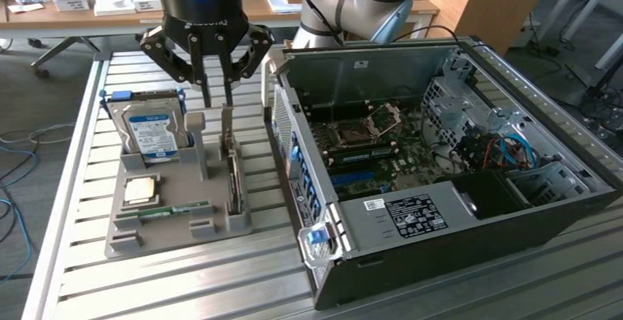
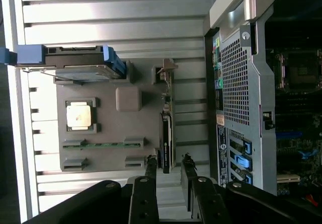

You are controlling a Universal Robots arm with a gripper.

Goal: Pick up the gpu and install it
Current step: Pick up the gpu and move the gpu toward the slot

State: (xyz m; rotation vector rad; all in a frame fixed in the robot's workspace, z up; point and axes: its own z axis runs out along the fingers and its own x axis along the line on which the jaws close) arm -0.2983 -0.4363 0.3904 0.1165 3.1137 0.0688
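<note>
Slatted table [image 1: 175, 283], gripper [image 2: 169, 166] seemingly over gpu [image 2: 166, 138]

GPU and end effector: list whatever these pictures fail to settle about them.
1. GPU faces: it stands edge-on in the grey holder in both views, so its faces cannot be read.
2. Contact: in the exterior view the fingers of the end effector overlap the card's top end; touching or apart cannot be told.
3. Motherboard slots: exterior view, too small and dim to tell apart.
</note>
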